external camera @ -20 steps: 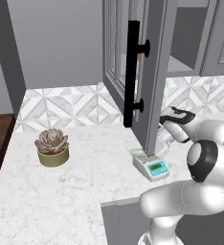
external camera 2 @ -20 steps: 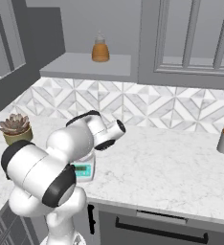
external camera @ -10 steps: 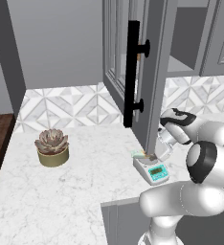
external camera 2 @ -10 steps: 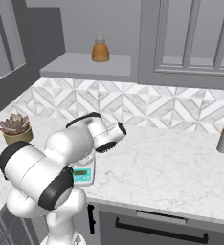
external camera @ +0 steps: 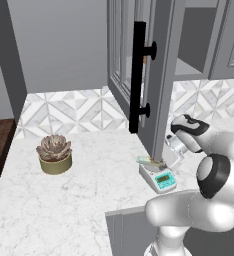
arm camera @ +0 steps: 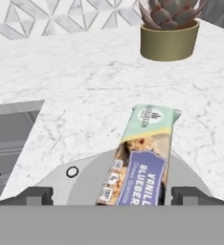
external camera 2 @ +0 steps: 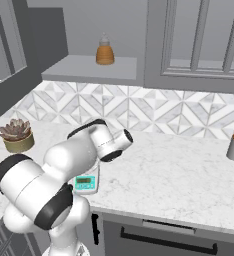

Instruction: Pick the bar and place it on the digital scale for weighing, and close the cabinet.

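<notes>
Bar [arm camera: 145,158] is laid on scale [arm camera: 80,179], overhanging toward 12 o'clock. Gripper [arm camera: 106,195] is spread, empty; bar could be knocked off on withdrawal

Even, soft, rendered light fills all three views without glare, the pale marble worktop [external camera: 64,200] reads bright while the cabinet [external camera: 161,75] stays dim grey, shadows are faint under the potted succulent [external camera: 54,154], and the close hand view looks slightly soft and pixelated.
</notes>
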Motion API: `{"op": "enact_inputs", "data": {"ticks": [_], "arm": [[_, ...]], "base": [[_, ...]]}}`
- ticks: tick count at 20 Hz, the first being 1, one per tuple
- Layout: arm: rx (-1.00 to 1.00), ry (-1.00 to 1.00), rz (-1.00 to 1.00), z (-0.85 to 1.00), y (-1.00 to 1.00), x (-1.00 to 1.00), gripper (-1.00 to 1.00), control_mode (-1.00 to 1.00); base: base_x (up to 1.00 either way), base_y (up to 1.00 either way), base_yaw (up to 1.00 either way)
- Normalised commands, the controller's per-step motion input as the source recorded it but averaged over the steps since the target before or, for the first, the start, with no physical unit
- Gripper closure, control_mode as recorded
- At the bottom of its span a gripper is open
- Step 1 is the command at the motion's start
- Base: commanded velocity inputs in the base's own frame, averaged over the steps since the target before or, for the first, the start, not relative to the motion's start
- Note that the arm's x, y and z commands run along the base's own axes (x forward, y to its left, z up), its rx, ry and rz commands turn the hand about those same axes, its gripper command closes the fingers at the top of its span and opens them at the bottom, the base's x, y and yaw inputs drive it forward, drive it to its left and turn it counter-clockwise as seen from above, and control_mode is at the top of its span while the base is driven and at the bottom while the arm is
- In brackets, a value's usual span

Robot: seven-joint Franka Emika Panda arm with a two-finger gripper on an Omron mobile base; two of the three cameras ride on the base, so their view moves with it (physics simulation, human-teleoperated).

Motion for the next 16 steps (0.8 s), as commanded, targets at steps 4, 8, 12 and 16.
{"op": "enact_inputs", "data": {"ticks": [4, 8, 12, 16], "arm": [[0.00, -0.07, 0.01, 0.04, 0.00, -0.10, -1.00, -1.00], [0.00, -0.16, 0.00, 0.14, -0.12, -0.03, -1.00, -1.00], [0.00, -0.16, 0.00, 0.11, -0.28, 0.00, -1.00, -1.00], [0.00, -0.15, 0.00, 0.16, -0.21, -0.08, -1.00, -1.00]], "base": [[0.00, 0.00, 0.00], [0.00, 0.00, 0.00], [0.00, 0.00, 0.00], [0.00, 0.00, 0.00]]}}
